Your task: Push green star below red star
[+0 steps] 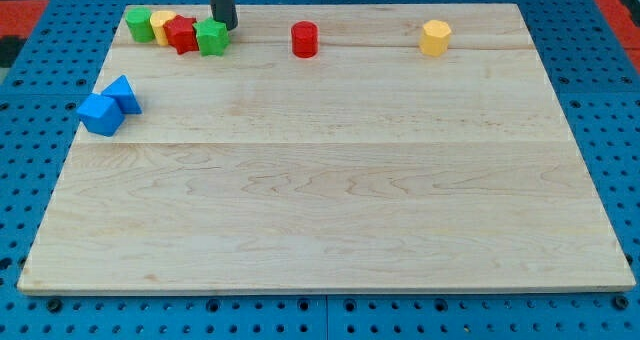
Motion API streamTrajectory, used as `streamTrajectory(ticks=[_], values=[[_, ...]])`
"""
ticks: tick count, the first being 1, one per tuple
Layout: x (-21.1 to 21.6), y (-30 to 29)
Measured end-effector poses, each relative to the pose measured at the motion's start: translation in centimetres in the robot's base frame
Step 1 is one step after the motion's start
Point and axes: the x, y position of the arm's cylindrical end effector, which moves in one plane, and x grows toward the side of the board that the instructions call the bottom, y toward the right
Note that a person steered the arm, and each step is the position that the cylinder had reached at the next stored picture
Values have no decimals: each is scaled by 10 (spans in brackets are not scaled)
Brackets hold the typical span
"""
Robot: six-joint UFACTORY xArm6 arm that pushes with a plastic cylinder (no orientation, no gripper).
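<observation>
While we have no pincer to report on this rig, our tip sits just above-right of the green star, which touches the red star on its left, in the cluster at the board's top-left corner.

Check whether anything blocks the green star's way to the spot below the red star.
Nothing visible does. My tip sits just above and to the right of the green star, which touches the red star on its left. The board below the red star is bare wood.
</observation>
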Motion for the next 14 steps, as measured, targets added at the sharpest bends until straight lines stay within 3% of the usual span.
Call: streamTrajectory(ticks=[1, 2, 6, 7, 10, 11, 12, 14], values=[[31, -5], [34, 10], [9, 26], [1, 15], [77, -21], [64, -21], [56, -57], [79, -78]])
